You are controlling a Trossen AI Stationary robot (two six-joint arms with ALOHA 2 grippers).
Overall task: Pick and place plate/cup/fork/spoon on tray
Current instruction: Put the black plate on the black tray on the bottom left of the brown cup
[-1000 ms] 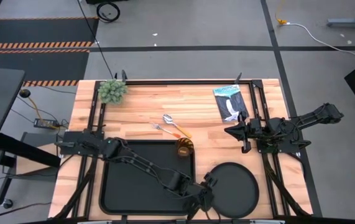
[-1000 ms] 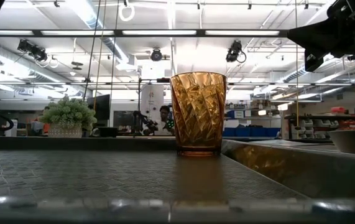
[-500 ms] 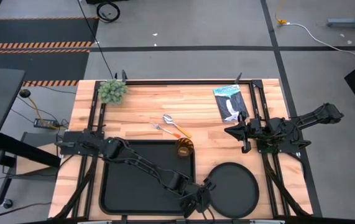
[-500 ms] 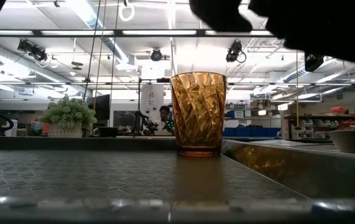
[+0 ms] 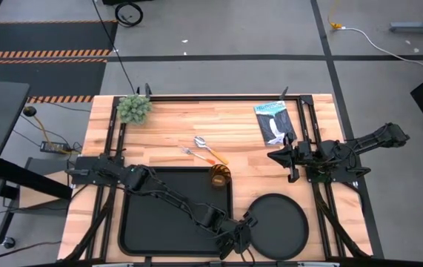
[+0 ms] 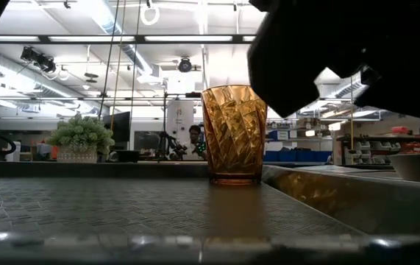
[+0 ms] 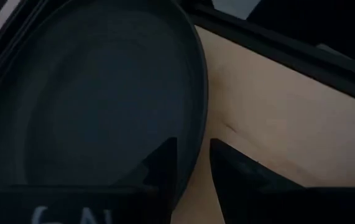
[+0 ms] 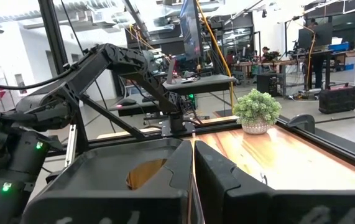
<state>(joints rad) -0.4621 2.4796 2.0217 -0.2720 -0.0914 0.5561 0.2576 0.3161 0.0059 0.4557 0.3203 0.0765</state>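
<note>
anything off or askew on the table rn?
Nothing stands out. Cup stands upright in the tray; fork and spoon lie together on the wood; plate lies flat beside the tray with the left gripper straddling its rim.

An industrial robotics lab. Exposed ceiling ducts (image 6: 114, 33), strip lights (image 6: 158, 38) and storage bins (image 6: 298, 155) show behind; hazard-striped floor mats (image 5: 44, 53) lie nearby.

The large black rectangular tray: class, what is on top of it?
Only the translucent amber-orange cup stands on the black rectangular tray, at one corner. The left arm crosses above, hiding a strip of tray floor; the rest looks bare.
</note>
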